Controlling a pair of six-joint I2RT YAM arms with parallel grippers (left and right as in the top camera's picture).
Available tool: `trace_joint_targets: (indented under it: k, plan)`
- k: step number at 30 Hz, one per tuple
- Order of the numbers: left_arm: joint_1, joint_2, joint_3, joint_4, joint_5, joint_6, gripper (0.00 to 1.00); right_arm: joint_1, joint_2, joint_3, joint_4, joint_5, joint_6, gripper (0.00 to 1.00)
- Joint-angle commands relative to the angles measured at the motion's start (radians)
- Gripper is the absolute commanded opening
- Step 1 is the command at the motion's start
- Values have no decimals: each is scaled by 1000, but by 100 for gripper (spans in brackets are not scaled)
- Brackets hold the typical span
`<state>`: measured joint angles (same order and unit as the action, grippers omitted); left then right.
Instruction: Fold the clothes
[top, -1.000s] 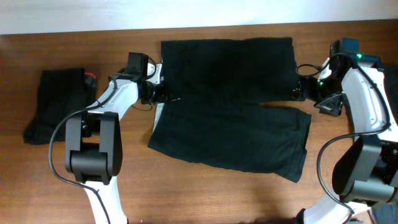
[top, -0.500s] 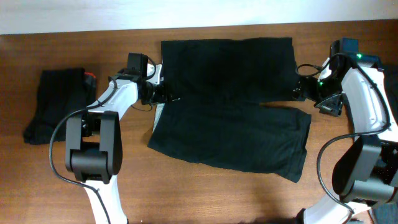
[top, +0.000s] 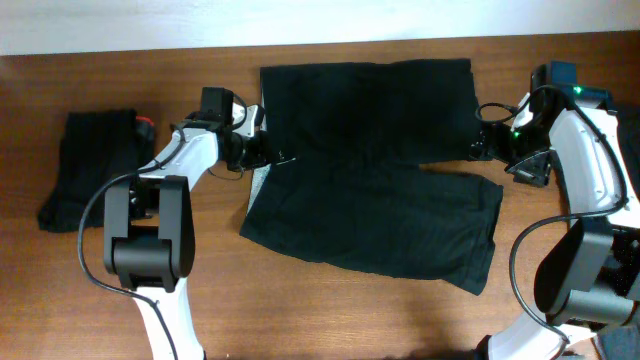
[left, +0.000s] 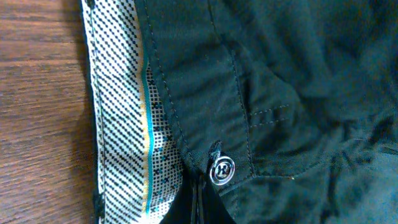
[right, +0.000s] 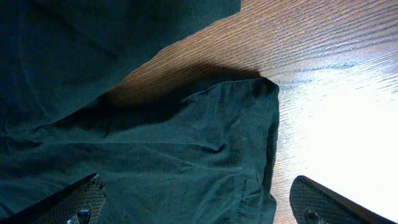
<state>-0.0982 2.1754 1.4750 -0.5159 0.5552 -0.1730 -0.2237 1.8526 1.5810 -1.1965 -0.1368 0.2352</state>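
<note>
Left gripper (top: 266, 155) sits at the left side of the shorts (top: 370, 190), its fingers (left: 198, 202) pressed together right at the waistband, just below a metal button (left: 222, 170). Whether any cloth is caught between them cannot be told. Beside the button the waistband is turned out, showing a pale dotted lining (left: 121, 124) with a thin teal stripe.

Right gripper (top: 482, 150) is at the opposite side of the shorts, with its fingers (right: 81, 199) spread wide. In the right wrist view, a loose dark corner of the fabric lies between them, with bare wood showing past it. The fingers do not close on anything.

Those black shorts lie spread flat across the middle of the brown wooden table (top: 330, 320), with one part lying partly over the other.

Well apart, near the left end of the table, a second dark garment (top: 85, 165) lies folded, a small red tag (top: 147, 123) at its upper right corner. A pale wall (top: 300, 20) runs along the far edge of the table.
</note>
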Motion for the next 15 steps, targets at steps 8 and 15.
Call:
trace_joint_targets:
  k: [8, 15]
  plan:
    - [49, 8, 46, -4, 287, 10, 1, 0, 2, 10, 0, -2, 1, 99]
    - [47, 9, 46, -24, 238, 10, 20, 0, 2, 10, 0, -2, 1, 99]
